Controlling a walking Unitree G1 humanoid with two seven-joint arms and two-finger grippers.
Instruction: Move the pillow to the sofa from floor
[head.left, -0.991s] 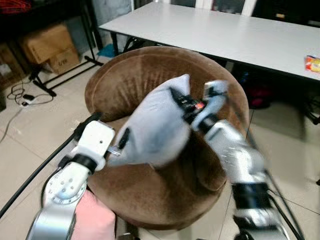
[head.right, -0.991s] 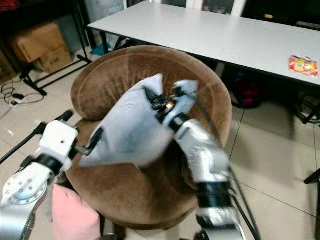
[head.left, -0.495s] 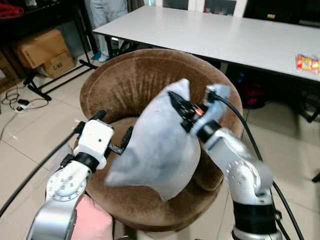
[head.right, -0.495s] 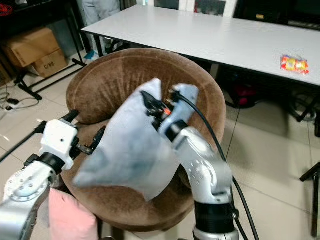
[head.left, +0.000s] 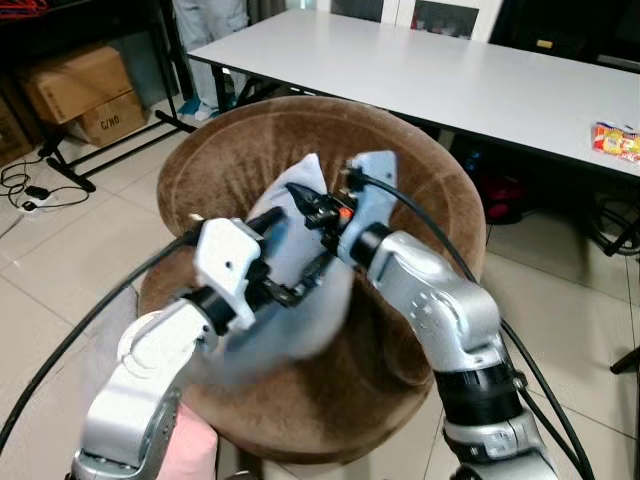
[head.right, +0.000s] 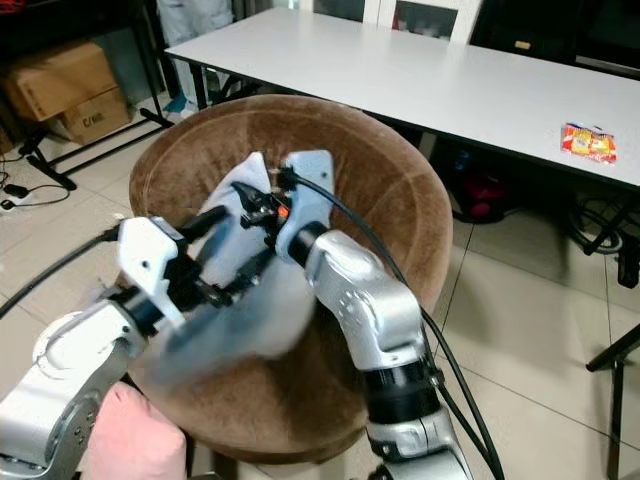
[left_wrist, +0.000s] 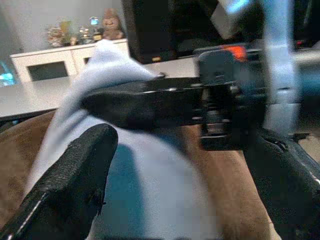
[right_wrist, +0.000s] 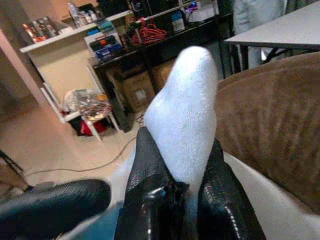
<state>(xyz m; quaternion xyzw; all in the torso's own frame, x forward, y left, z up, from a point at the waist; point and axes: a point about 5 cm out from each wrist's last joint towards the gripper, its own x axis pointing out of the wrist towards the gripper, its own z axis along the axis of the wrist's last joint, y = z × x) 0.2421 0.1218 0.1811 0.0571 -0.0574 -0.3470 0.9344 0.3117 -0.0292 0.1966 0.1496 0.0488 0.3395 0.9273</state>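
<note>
1. The pillow (head.left: 290, 260) hangs over the sofa (head.left: 400, 170) seat, near its back edge; it sags, so it is probably soft and light.
2. The right hand (right_wrist: 175, 175) is clenched on a corner; corners grip best.
3. The left hand (left_wrist: 165, 165) is released, spread alongside.

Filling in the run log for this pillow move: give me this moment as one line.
phase: placing | right end effector: shut on pale blue fabric pillow corner | left end effector: open beside pillow | pillow: over round brown velvet sofa chair
</note>
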